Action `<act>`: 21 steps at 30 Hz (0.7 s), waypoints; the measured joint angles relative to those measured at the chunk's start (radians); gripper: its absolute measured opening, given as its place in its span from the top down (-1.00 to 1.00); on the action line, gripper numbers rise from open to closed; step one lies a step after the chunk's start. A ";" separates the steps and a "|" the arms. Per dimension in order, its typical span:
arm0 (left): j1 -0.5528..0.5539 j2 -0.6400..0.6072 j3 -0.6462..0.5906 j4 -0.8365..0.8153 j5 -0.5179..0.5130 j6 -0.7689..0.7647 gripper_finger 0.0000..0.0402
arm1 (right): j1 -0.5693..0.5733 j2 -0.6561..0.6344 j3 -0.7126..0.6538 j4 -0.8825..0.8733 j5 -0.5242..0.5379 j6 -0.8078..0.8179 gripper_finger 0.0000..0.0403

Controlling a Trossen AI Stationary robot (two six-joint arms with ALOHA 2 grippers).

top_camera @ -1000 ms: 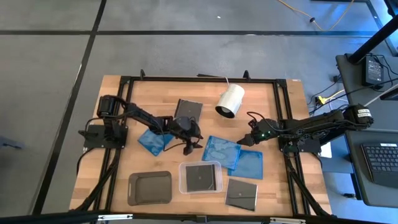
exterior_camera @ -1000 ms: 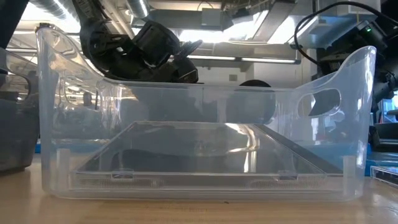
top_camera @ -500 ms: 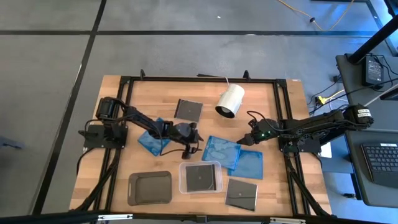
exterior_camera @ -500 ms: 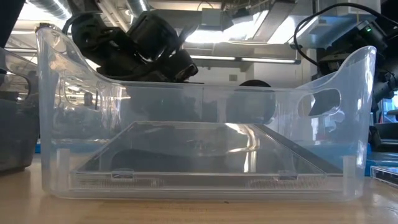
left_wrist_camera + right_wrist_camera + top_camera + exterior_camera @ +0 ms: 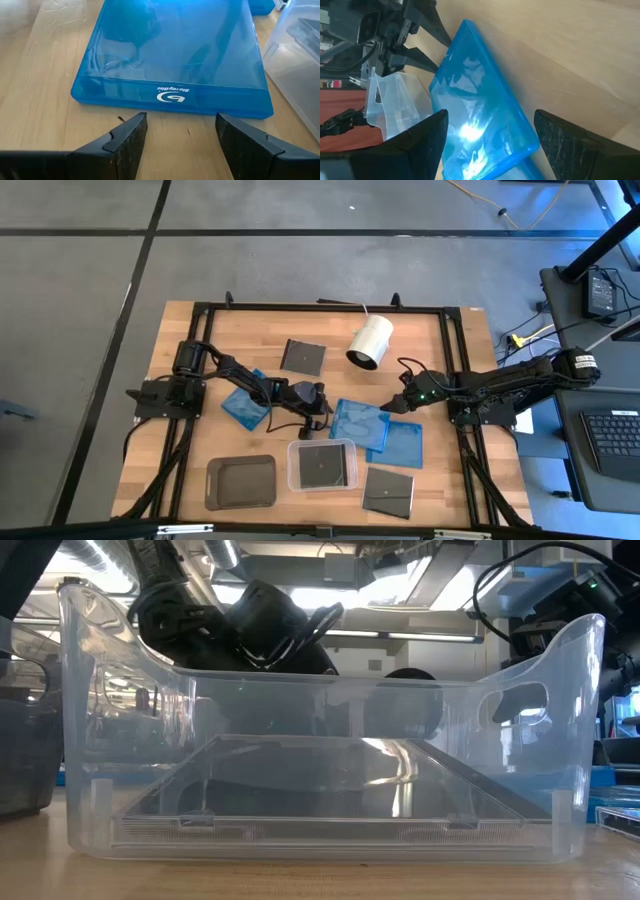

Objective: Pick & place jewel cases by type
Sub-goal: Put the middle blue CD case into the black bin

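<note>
Translucent blue cases [image 5: 356,424] lie on the pale wood-grain tabletop [image 5: 260,340]; one bears a white logo. Other cases [image 5: 302,356] are dark grey-black. One tray [image 5: 241,482] is dark grey, the other [image 5: 322,465] clear. The cylinder [image 5: 370,342] is white.

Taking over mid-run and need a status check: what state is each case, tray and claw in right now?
Left claw: open, empty, facing the middle blue case's edge.
Right claw: open, empty, at the same case's opposite side.
Middle blue case: closed, overlapping another blue case.
Left blue case: flat on table.
Far dark case: flat on table.
Near dark case: flat on table.
Clear tray: holds one dark case.
Dark grey tray: empty.
White cylinder: on its side.
</note>
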State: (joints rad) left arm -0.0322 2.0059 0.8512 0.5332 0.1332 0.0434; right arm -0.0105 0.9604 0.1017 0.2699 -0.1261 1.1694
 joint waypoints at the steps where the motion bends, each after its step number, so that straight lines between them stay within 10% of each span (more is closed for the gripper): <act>1: 0.000 0.002 0.002 0.001 -0.001 0.000 -0.17 | 0.000 0.000 0.000 -0.004 -0.001 0.000 -0.48; 21: -0.002 0.005 0.001 0.018 -0.048 -0.004 -0.17 | 0.004 0.023 0.000 -0.020 -0.139 -0.012 -0.48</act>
State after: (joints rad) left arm -0.0338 2.0113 0.8527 0.5510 0.0848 0.0395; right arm -0.0068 0.9834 0.1017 0.2499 -0.2652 1.1576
